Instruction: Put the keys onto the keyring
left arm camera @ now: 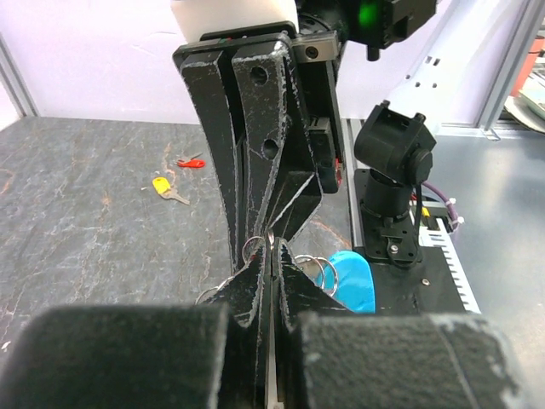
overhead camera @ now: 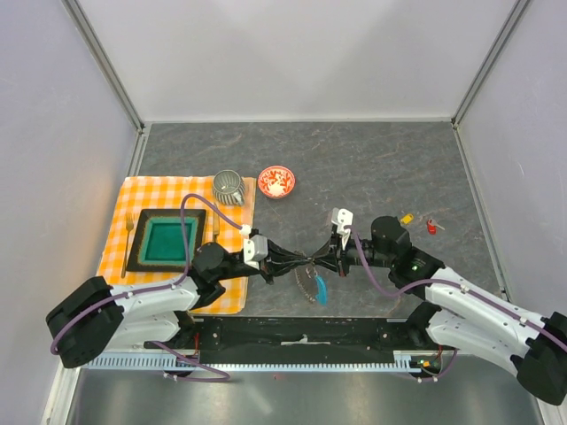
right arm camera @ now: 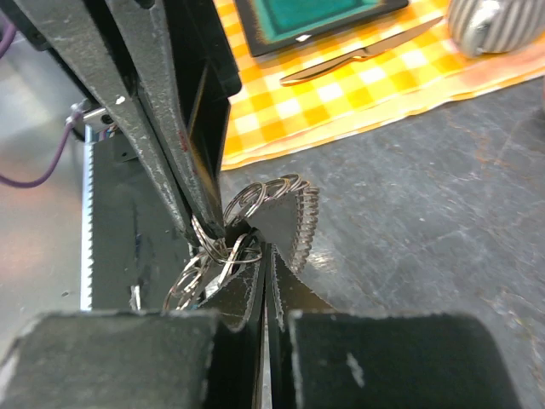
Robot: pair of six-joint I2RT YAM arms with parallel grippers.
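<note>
the left gripper (left arm camera: 271, 274) and right gripper (right arm camera: 266, 266) meet tip to tip high over the near middle of the table (overhead camera: 372, 159), both with jaws pressed together and pinching the thin metal rings of the keyring (right arm camera: 279, 194), which fans out between them. its blue tag (overhead camera: 321, 290) hangs just below, toward the arm bases. the yellow key (overhead camera: 407, 218) and red key (overhead camera: 431, 227) lie loose on the table, right of the grippers and apart from the keyring.
</note>
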